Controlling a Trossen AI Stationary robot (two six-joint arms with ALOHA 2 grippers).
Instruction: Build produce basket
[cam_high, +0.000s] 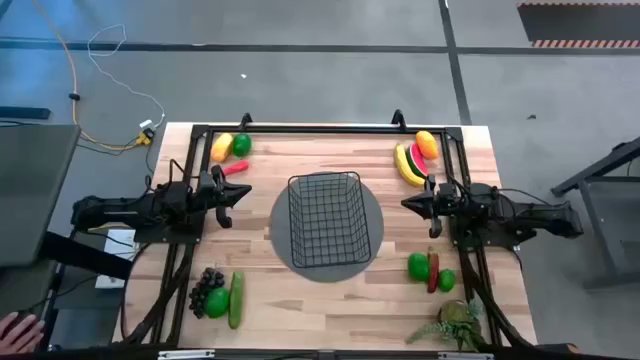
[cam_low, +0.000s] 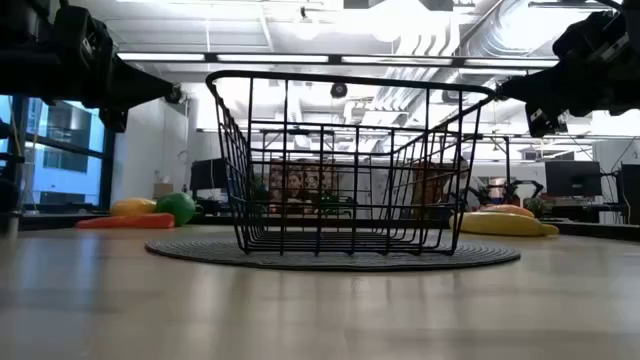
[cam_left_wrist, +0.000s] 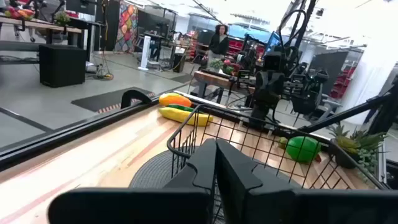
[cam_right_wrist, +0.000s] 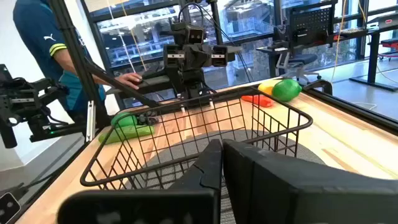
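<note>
The black wire-mesh basket stands empty on a dark grey round mat at the table's middle. My left gripper hovers shut just left of the basket, and my right gripper hovers shut just right of it. Both point at the basket and touch nothing. The produce lies on the table in four groups. A yellow fruit, a green fruit and a red chili are at far left. A banana, watermelon slice and orange are at far right. Grapes and a cucumber are at near left. Green fruits with a chili are at near right.
A leafy green plant lies at the near right corner. A black frame runs along the table's far edge and sides. A person's hand shows off the table at near left, and a person stands beyond the table's left side.
</note>
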